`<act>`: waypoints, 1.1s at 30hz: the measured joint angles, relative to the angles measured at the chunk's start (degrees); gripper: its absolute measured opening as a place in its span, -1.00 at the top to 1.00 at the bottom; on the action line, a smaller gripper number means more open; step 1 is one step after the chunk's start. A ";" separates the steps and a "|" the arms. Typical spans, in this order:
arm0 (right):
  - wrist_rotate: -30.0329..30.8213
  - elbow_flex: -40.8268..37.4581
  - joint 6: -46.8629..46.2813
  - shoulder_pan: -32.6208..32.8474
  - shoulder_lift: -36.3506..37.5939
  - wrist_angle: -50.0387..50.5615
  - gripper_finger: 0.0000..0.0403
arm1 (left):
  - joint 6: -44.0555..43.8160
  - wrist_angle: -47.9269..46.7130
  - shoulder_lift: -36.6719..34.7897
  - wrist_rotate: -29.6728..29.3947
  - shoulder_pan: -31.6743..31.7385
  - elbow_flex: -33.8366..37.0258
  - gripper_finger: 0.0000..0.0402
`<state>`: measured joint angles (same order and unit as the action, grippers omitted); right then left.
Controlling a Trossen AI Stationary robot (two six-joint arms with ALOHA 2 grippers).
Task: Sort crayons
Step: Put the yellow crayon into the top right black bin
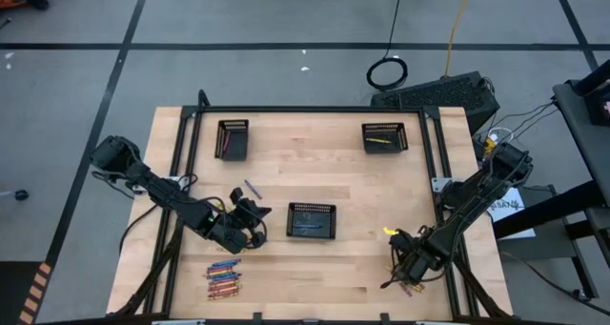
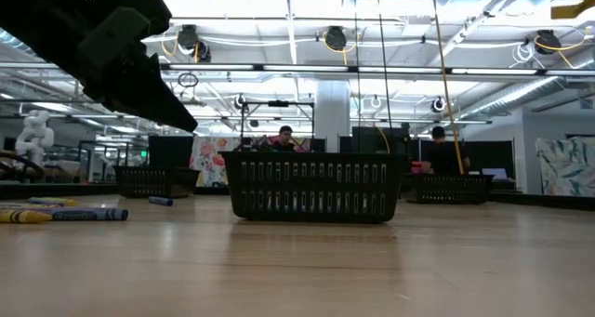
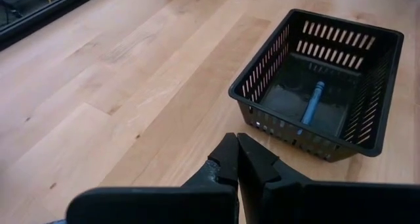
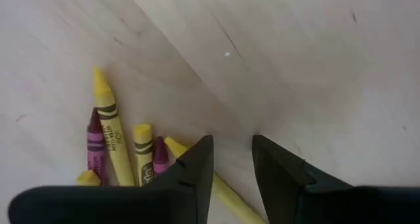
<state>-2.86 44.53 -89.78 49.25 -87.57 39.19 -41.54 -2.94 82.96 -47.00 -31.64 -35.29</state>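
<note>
My left gripper [image 1: 252, 213] [image 3: 237, 150] is shut and empty, above the table just left of the middle black tray [image 1: 312, 220] [image 3: 315, 86]. One blue crayon [image 3: 313, 103] lies on that tray's floor. My right gripper [image 1: 404, 259] [image 4: 233, 159] is open and points down at the table's near right. Below it a small heap of yellow crayons [image 4: 110, 129] and magenta crayons [image 4: 96, 148] lies flat on the wood. One long yellow crayon [image 4: 226, 192] runs under the gap between the fingers. A second heap of crayons [image 1: 224, 279] [image 2: 65, 214] lies at the near left.
A black tray [image 1: 232, 139] holding a pink crayon stands at the far left. Another [image 1: 383, 137] holding a yellow crayon stands at the far right. A loose blue crayon [image 1: 252, 188] lies behind my left gripper. Bare wood lies between the trays.
</note>
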 joint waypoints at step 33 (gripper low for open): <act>1.08 2.77 23.65 4.35 -2.25 6.83 0.63 | 0.33 -0.08 0.00 0.01 0.00 0.00 1.00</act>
<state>-1.78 47.31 -66.14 53.60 -89.81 46.02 -41.21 -3.02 82.96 -46.99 -31.64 -35.29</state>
